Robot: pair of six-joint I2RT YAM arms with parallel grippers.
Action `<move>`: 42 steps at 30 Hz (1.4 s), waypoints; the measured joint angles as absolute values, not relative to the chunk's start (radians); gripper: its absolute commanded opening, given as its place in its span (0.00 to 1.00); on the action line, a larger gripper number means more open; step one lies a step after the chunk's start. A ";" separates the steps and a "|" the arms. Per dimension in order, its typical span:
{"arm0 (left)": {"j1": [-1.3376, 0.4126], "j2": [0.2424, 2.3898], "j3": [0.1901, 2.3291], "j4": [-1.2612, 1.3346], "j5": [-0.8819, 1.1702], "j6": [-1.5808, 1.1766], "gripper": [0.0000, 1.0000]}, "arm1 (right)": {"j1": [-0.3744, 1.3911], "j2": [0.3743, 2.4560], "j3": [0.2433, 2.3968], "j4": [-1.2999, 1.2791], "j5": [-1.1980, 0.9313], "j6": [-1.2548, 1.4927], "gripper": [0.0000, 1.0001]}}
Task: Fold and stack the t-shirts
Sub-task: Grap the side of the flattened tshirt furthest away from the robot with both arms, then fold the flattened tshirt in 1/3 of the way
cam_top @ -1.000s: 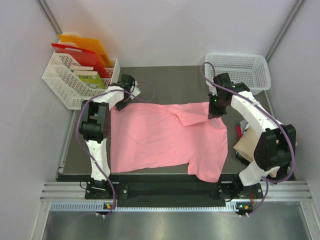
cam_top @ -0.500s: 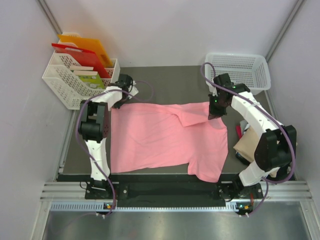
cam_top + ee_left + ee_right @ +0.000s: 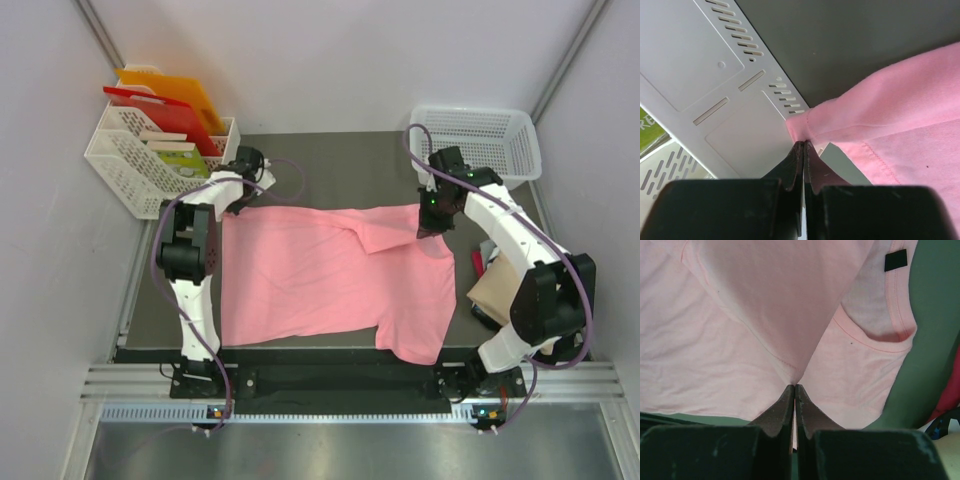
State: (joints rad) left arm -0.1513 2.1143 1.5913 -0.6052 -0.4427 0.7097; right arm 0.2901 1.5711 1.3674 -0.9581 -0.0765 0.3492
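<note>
A salmon-pink t-shirt (image 3: 330, 275) lies spread flat on the dark table, one far flap folded over near its top middle. My left gripper (image 3: 238, 205) is at the shirt's far left corner, jaws shut on the hem corner (image 3: 801, 131). My right gripper (image 3: 427, 228) pinches the folded flap at the far right, shut on the cloth (image 3: 792, 374). A tan-beige folded t-shirt (image 3: 497, 292) sits at the right edge, partly behind the right arm, with a bit of red cloth (image 3: 477, 262) beside it.
A white mesh basket (image 3: 480, 140) stands at the back right. At the back left another white basket (image 3: 130, 160) holds red and orange boards and small boxes. Grey walls close in both sides; a metal rail runs along the near edge.
The left gripper has closed on the shirt's far left corner. The right gripper stays shut on the flap; the shirt has barely moved.
</note>
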 measured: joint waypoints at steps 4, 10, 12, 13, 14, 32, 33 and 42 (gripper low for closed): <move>-0.151 2.114 1.610 -0.616 -0.437 0.705 0.00 | 0.282 1.567 1.367 -0.959 -0.076 0.349 0.00; -0.153 2.089 1.665 -0.683 -0.399 0.685 0.00 | 0.266 1.539 1.368 -0.963 -0.074 0.349 0.00; -0.156 2.053 1.666 -0.725 -0.377 0.677 0.00 | 0.265 1.523 1.369 -0.968 -0.073 0.350 0.00; -0.156 2.034 1.666 -0.743 -0.368 0.674 0.00 | 0.265 1.512 1.369 -0.970 -0.073 0.350 0.00; -0.157 2.009 1.666 -0.765 -0.355 0.669 0.00 | 0.265 1.501 1.369 -0.973 -0.072 0.350 0.00; -0.167 1.686 1.416 -0.860 -0.290 0.599 0.36 | 0.236 1.408 1.468 -1.021 -0.048 0.352 0.00; -0.171 1.685 1.383 -0.849 -0.290 0.593 0.44 | 0.236 1.410 1.468 -1.019 -0.050 0.352 0.00; -0.174 1.888 1.338 -0.792 -0.277 0.497 0.46 | 0.234 1.441 1.467 -1.019 -0.071 0.352 0.00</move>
